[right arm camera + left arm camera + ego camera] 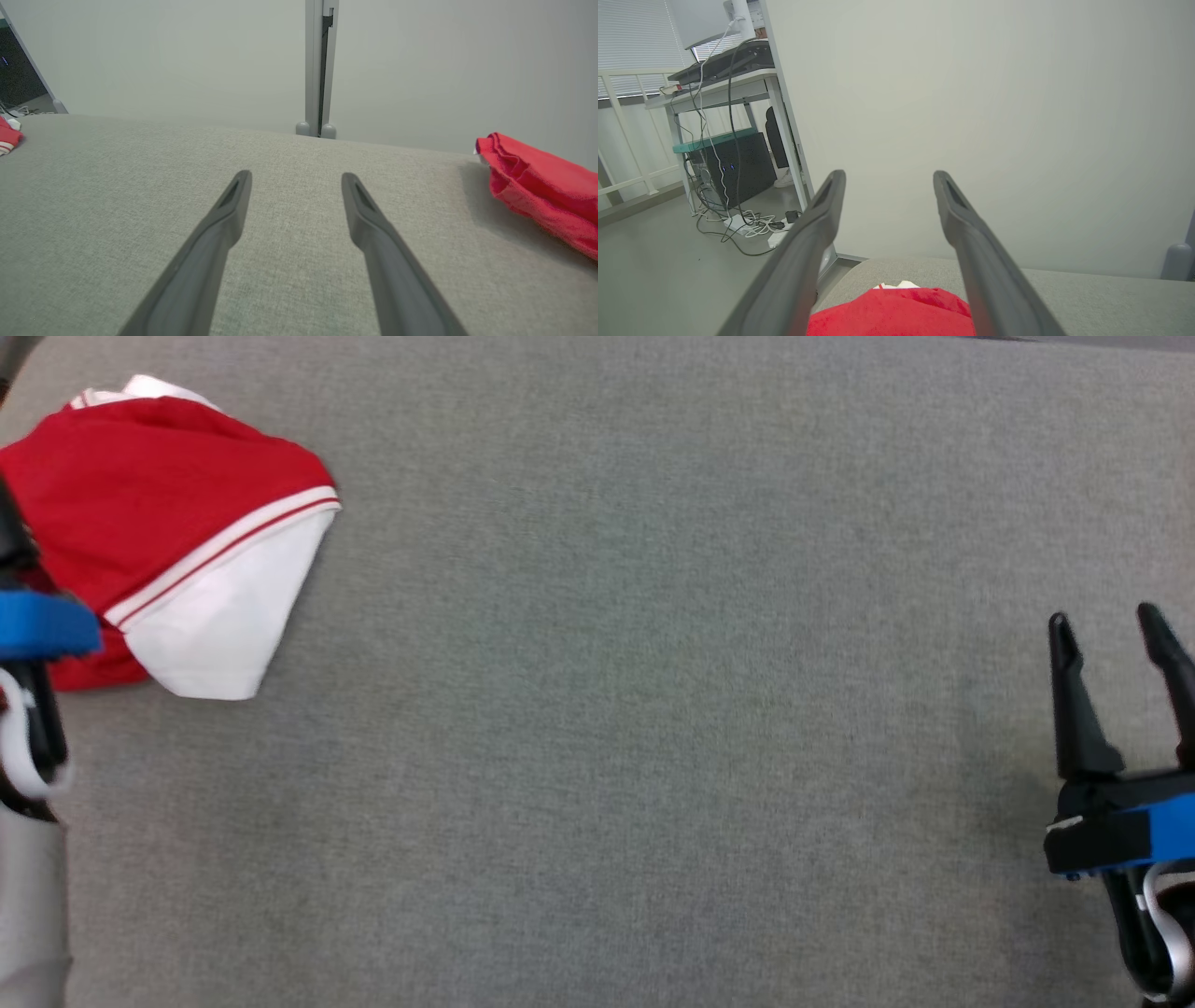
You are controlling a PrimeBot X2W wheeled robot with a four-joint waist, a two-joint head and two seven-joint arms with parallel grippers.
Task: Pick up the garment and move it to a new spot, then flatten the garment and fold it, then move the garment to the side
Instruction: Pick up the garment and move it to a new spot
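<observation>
**Red garment at the far left, both grippers empty**

You have the garment (159, 495) bunched at the far left of the grey fabric table (597, 756). It is red, with a white panel and a white-and-red striped band turned toward the middle.

Your left gripper (885, 179) sits at the left edge over the garment's left part. Its fingers are spread, and in the left wrist view the red cloth lies low between them. They do not touch it.

Your right gripper (1103, 616) is near the right edge over bare table, well apart from the garment. Its fingers are spread too and hold nothing.

In the right wrist view, a second red cloth (537, 186) lies on the table to the right of the fingers.
</observation>
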